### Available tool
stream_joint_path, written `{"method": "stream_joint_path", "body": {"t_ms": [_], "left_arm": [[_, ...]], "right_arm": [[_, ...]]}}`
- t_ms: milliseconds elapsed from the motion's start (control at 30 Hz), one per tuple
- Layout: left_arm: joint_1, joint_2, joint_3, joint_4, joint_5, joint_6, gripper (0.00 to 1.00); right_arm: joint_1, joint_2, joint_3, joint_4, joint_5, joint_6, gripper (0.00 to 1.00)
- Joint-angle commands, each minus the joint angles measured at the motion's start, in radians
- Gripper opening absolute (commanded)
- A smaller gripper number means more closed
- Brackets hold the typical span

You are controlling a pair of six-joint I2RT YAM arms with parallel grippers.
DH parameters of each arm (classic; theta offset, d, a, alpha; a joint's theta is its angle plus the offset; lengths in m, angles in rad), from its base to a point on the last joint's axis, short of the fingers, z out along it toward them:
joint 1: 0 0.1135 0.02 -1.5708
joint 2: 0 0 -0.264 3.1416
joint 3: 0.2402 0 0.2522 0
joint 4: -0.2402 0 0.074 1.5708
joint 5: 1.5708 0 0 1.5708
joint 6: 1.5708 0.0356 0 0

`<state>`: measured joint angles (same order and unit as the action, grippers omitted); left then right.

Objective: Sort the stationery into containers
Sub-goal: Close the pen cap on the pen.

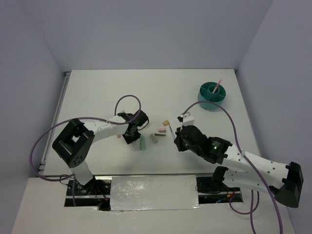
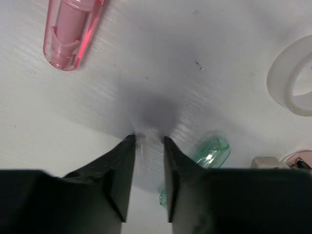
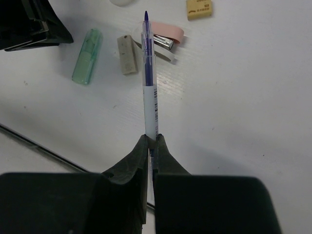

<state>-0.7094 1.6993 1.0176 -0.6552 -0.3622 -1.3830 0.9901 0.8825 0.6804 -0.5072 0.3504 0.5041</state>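
Bare table (image 1: pixel 97 92) is lying around the organiser (image 1: pixel 210 105), leaving free passage to it from its near and left sides. Left of the organiser and nearer the arms, a mint stub (image 1: pixel 143 144), grey block (image 1: pixel 153 138), stapler (image 1: pixel 160 130) and eraser (image 1: pixel 165 122) are crowding together with narrow gaps. The left gripper (image 2: pixel 148 141) and the right gripper (image 3: pixel 151 141) with its pen (image 3: pixel 149 87) are hemming them in.

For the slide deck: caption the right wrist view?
Right gripper shut on a clear blue-tipped pen; mint-green highlighter, grey eraser, pink stapler and tan eraser beyond.
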Motion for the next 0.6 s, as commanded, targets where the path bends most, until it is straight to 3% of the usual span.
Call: {"method": "stream_joint_path", "body": {"t_ms": [0,67,167,233,433,567], "left_arm": [[-0.010,0.026,-0.010,-0.006,0.006,0.006,0.38],[-0.009,0.025,-0.020,0.005,0.012,0.006,0.31],[-0.009,0.022,-0.048,0.029,0.031,0.007,0.07],[-0.009,0.017,-0.070,0.054,0.038,0.012,0.00],[-0.012,-0.055,-0.106,0.101,0.046,0.074,0.00],[-0.016,-0.267,-0.148,0.118,-0.021,0.094,0.00]], "right_arm": [[-0.002,-0.024,-0.010,0.045,0.001,-0.003,0.00],[-0.002,-0.020,-0.013,0.041,-0.001,-0.003,0.00],[-0.001,-0.027,-0.022,0.058,-0.028,-0.007,0.00],[-0.002,-0.031,-0.028,0.067,-0.036,-0.009,0.00],[-0.001,-0.045,-0.065,0.174,-0.158,-0.024,0.00],[-0.001,-0.053,-0.130,0.331,-0.271,-0.007,0.00]]}}
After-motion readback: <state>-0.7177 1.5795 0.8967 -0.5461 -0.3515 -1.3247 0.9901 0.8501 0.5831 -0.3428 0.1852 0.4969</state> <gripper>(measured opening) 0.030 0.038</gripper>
